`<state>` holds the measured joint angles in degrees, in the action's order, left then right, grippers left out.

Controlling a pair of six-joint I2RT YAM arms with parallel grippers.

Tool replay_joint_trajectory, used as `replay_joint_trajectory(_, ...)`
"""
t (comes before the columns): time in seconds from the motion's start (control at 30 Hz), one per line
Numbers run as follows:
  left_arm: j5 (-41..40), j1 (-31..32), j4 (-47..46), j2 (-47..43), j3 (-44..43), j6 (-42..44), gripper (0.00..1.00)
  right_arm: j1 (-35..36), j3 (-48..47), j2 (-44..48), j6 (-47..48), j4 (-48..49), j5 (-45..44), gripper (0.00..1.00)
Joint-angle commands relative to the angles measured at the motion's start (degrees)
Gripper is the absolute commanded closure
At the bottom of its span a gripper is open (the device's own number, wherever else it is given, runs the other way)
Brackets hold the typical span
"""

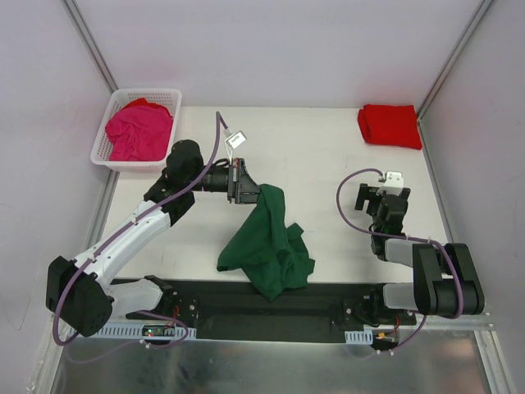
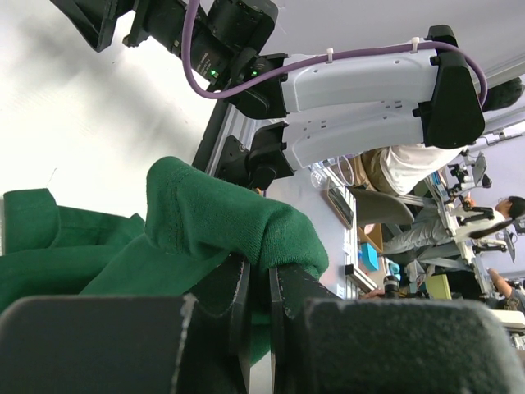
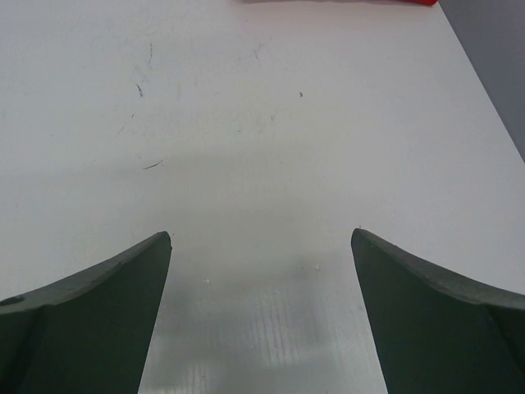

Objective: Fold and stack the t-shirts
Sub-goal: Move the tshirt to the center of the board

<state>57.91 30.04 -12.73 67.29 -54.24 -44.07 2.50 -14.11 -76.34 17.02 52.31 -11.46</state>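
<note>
Top external view, read from the near edge outward. Nearest, the lower part of the green shirt [image 1: 267,246] lies bunched on the table [image 1: 328,156], and its near fold laps over the black strip [image 1: 230,304] that carries the arm bases. From that heap the cloth rises in a narrowing drape to the left gripper [image 1: 256,190], which stands left of centre and is pinched tight on a fold of the fabric. The left wrist view agrees, with green knit bulging over the closed fingers [image 2: 287,312]. To the right, well apart from the shirt, the right gripper [image 3: 261,238] hovers over bare table with its jaws spread wide and nothing between them. Farthest, a red shirt [image 1: 390,125] sits folded at the far right corner, and a pink shirt [image 1: 139,131] lies crumpled in the white basket [image 1: 102,154] at the far left.

Step in hand, as judged: opening out the green shirt so that it can be folded. One pinch alone leaves the garment hanging like a rope. A good next move would bring the open right gripper to a matching edge, a shoulder or a hem corner, so that both arms can stretch the cloth and lay it flat mid-table. Which part of the shirt the left gripper has cannot be told. Risks: dragging the heap off the near edge, or taking two layers at once.
</note>
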Motion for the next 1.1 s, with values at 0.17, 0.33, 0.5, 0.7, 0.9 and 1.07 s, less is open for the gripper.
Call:
replay_joint_trajectory(0.17,-0.43,0.54,-1.86,-0.14,-2.45,1.36,1.00,0.22,0.22,0.22,0.21,3.06,0.39,0.04)
replay_joint_trajectory(0.33,-0.52,0.46,-1.77,-0.05,-2.36,1.71,1.00,0.22,0.22,0.22,0.21,3.06,0.39,0.04)
replay_joint_trajectory(0.5,-0.69,0.54,-1.77,0.12,-2.45,1.80,0.98,0.22,0.22,0.22,0.21,3.06,0.39,0.04)
replay_joint_trajectory(0.7,-0.52,0.54,-1.77,0.04,-2.45,1.89,0.98,0.22,0.22,0.22,0.30,3.06,0.48,0.04)
replay_joint_trajectory(0.9,-0.69,0.54,-1.68,-0.05,-2.10,2.06,0.99,0.22,0.22,0.22,0.21,3.06,0.48,0.04)
replay_joint_trajectory(1.07,-0.78,0.54,-0.98,-0.23,-1.93,3.03,0.97,0.13,0.22,0.22,0.21,3.06,0.48,0.04)
